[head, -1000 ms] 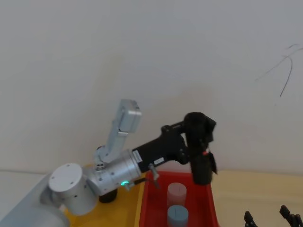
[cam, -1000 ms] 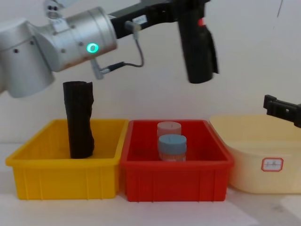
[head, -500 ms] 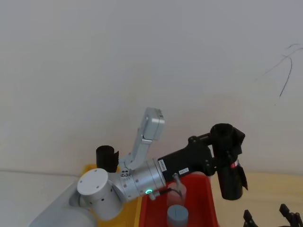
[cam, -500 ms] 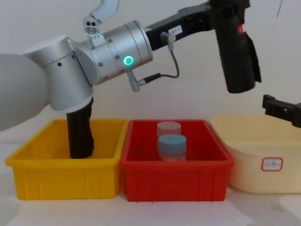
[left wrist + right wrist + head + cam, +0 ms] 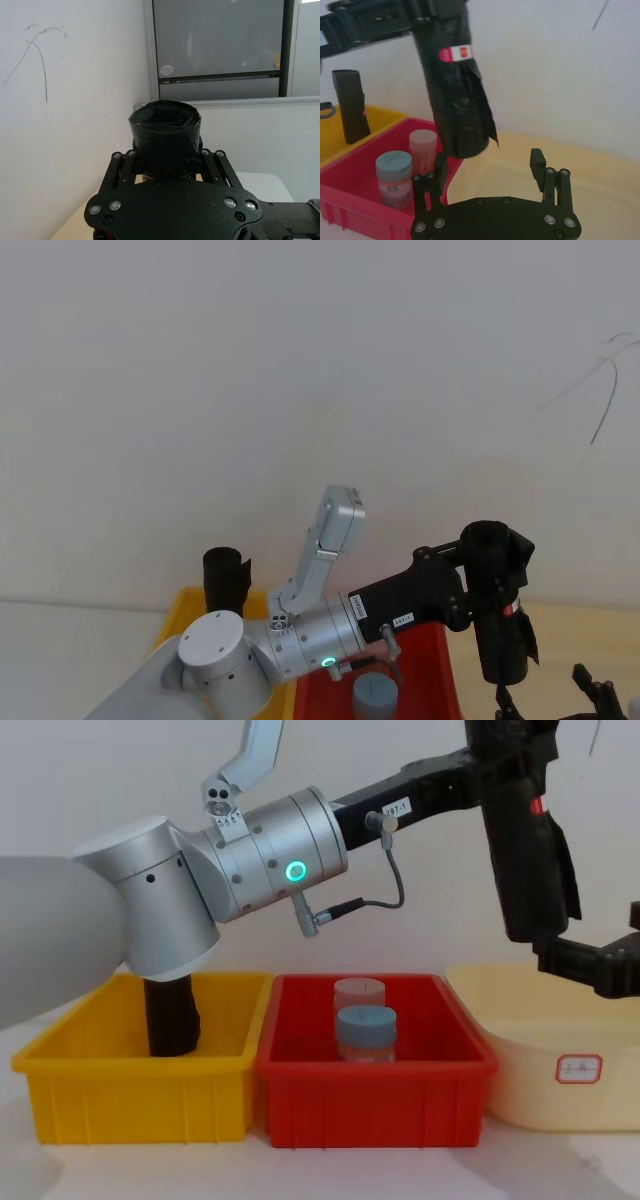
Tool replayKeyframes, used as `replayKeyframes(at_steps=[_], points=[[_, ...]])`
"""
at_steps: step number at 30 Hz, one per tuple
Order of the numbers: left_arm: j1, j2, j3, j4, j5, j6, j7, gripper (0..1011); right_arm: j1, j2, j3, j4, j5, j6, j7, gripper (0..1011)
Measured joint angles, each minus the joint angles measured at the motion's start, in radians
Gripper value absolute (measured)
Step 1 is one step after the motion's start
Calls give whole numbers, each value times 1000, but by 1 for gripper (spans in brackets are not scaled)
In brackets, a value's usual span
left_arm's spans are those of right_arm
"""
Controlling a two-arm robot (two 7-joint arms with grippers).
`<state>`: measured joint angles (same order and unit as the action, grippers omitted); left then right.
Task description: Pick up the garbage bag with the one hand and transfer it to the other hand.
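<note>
Free air surrounds the lower half of the garbage bag (image 5: pixel 525 870); the left hand (image 5: pixel 488 585) covers its top.

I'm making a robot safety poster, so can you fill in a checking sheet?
Surface: pale tabletop with yellow plastic bin, red plastic bin, cream tub.
Job's things: tall black rolled-plastic garbage bag, red mark, held aloft.
Clutter: another black roll in yellow bin; two lidded jars in red bin.
Left end effector: shut on garbage bag.
Right end effector: open, close beneath it.
Cables: grey cable loops by left wrist.
Surroundings: white wall, dark scribble.
</note>
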<state>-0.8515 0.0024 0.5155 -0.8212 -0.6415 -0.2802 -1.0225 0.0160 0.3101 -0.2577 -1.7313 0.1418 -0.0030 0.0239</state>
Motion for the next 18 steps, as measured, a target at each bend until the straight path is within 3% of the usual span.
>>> replayKeyframes(at_steps=[9,18], points=[[1,-4,13,12,-2,1,6,503,24,12,-45,38,-120,-77,-18,1000],[-3,-7,22,23,-6,-2,8,503,53,14,-78,75,-200,-125,-21,1000]])
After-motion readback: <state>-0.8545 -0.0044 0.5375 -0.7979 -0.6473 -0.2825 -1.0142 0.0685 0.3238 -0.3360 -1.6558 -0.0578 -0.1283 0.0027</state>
